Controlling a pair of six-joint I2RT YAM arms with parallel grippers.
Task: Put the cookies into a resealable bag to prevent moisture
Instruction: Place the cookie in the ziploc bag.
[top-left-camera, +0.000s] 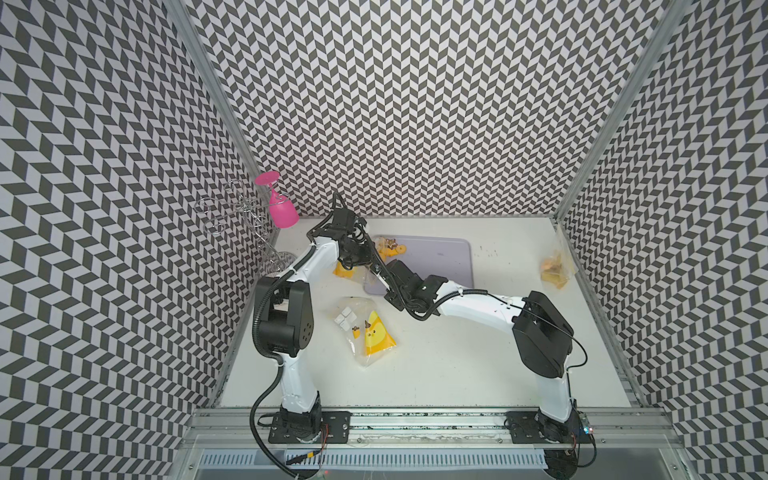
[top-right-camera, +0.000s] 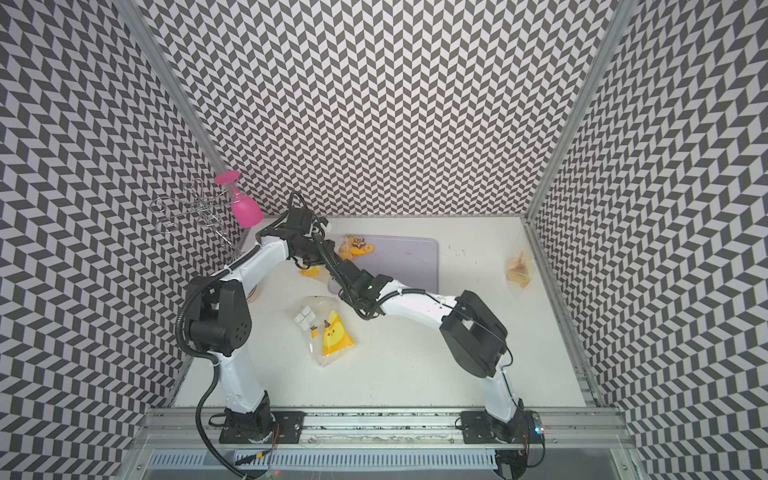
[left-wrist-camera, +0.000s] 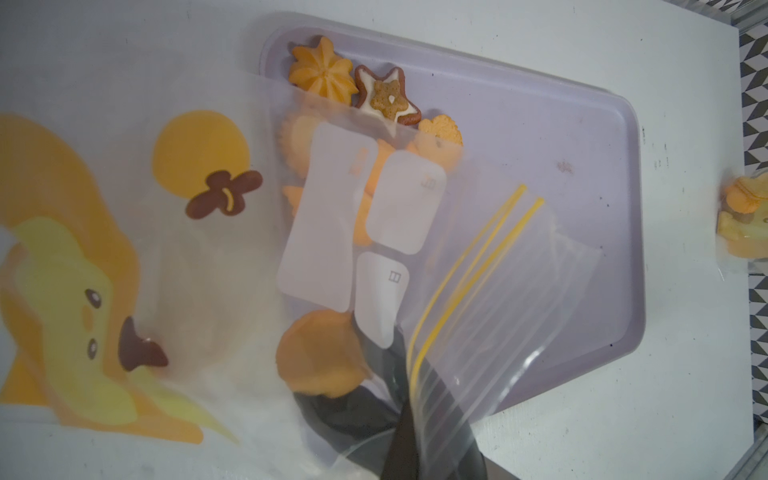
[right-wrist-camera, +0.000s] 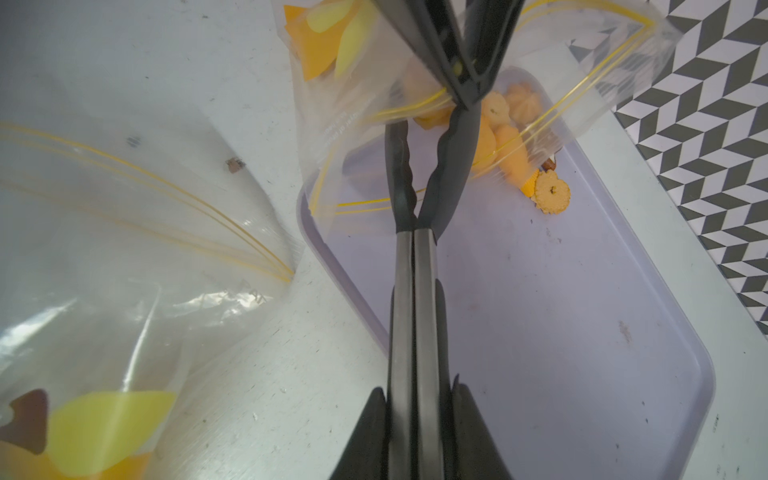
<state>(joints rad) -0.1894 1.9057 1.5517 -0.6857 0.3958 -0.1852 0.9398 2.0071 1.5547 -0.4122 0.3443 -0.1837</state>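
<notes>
- Nearest me, flat on the white tabletop, lies a spare clear plastic bag with a yellow chick print, well apart from both my grippers
- My right gripper is clamped on a pair of black-tipped steel tongs, pressing the metal arms together; the black tips stand a little apart and reach into the open mouth of another bag
- That clear zip bag with the orange chick print hangs tilted over the left end of the lavender rectangular plastic tray, mouth gaping toward the tongs
- My left gripper is closed tight on the bag's upper lip, right at the yellow zip strip (one tong tip looks to be touching it there)
- The small orange-yellow toy cookies huddle in the tray's far-left corner
- A flower-shaped one and a brown star-topped one lie bare on the tray just past the bag's edge, with a round ridged one near them
- The rest show only through the film, and I cannot tell whether they sit in the bag or under it
- Farther right, near the wall, a third clear bag holding orange cookies rests on the table
- In the far left corner a pink plastic goblet hangs upside down from a wire rack
</notes>
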